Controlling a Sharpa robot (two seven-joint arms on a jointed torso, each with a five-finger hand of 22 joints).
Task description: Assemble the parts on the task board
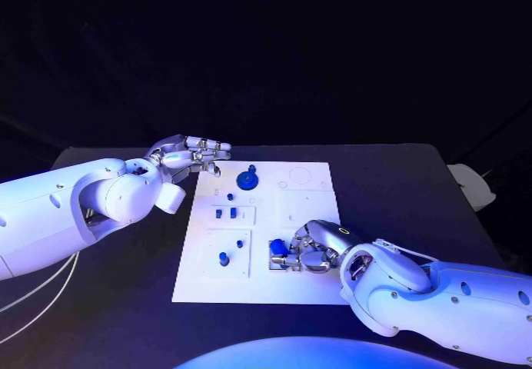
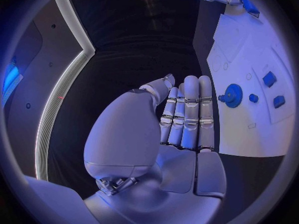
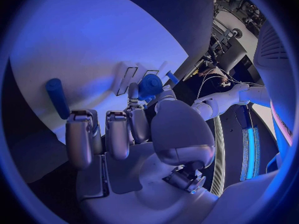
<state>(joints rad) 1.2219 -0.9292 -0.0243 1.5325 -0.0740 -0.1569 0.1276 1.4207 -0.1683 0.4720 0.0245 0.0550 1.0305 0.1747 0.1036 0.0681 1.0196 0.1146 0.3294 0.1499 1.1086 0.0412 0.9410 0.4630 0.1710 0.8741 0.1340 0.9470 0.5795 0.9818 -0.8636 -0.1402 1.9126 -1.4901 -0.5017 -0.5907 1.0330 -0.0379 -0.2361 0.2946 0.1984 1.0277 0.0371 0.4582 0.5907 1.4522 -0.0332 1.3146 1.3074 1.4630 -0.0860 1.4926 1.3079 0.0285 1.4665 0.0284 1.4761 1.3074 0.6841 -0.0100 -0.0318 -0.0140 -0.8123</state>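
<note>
Two white arms reach over the black tabletop (image 1: 410, 184) toward the task board (image 1: 310, 288). The left hand (image 1: 191, 154) hovers at the board's far left corner near the blue gear (image 1: 247, 181), its fingers (image 2: 190, 112) straight, close together and holding nothing. The right hand (image 1: 310, 247) hovers over the board's near part, fingers curled around a blue part (image 1: 277, 247).

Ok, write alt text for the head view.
A white task board lies mid-table, and the right hand hovers over its near part, fingers closed around a blue part. The left hand hovers at the board's far left corner, holding nothing, near a blue gear; smaller blue parts sit along the board's left side.
</note>
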